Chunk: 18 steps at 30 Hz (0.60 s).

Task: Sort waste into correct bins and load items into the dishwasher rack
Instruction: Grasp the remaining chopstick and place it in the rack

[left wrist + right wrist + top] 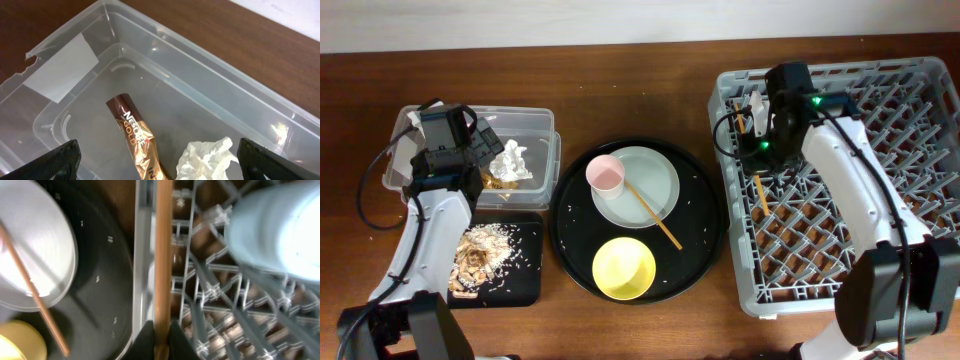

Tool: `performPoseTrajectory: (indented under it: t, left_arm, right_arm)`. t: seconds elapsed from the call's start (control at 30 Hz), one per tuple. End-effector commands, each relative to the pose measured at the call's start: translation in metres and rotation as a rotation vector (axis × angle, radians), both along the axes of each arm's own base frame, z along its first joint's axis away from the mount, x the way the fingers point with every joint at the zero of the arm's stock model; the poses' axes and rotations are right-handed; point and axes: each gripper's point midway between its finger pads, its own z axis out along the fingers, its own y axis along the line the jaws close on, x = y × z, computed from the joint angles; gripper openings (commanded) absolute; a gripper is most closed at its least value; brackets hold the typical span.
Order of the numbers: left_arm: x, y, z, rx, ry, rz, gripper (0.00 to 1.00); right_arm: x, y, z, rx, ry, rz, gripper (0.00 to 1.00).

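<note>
My left gripper [170, 165] hangs open over the clear tub [542, 120], nothing between its fingers. In the tub lie the brown-gold wrapper [137, 140] and the crumpled white tissue [205, 160]. Beige food scraps [480, 255] fill the small black tray [525, 275]. My right gripper [161, 340] is shut on a wooden chopstick [162, 255] over the left part of the grey dishwasher rack [920, 70]; in the overhead view that chopstick [760, 195] lies level over the grid. A light-blue cup [275, 230] sits in the rack.
The round black tray [700, 230] in the middle holds the pale plate [655, 165], a pink cup [605, 173], a yellow bowl [623, 268] and the other chopstick [655, 215] lying across the plate's edge. Brown tabletop surrounds everything.
</note>
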Motion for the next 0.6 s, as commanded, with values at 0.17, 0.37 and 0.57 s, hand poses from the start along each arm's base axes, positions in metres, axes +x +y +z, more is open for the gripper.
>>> performPoseTrajectory:
  t: [0.17, 0.37, 0.57]
  left_arm:
    - [0.002, 0.001, 0.001, 0.001, -0.001, -0.003, 0.99]
    - [0.002, 0.001, 0.001, 0.001, -0.001, -0.003, 0.99]
    - [0.002, 0.001, 0.001, 0.001, -0.001, -0.003, 0.99]
  right_arm:
    - [-0.013, 0.020, -0.018, 0.105, 0.046, 0.039, 0.24]
    - [-0.040, 0.084, 0.002, 0.413, 0.127, 0.170, 0.25]
    - [-0.053, 0.147, -0.015, 0.220, 0.030, 0.405, 0.37]
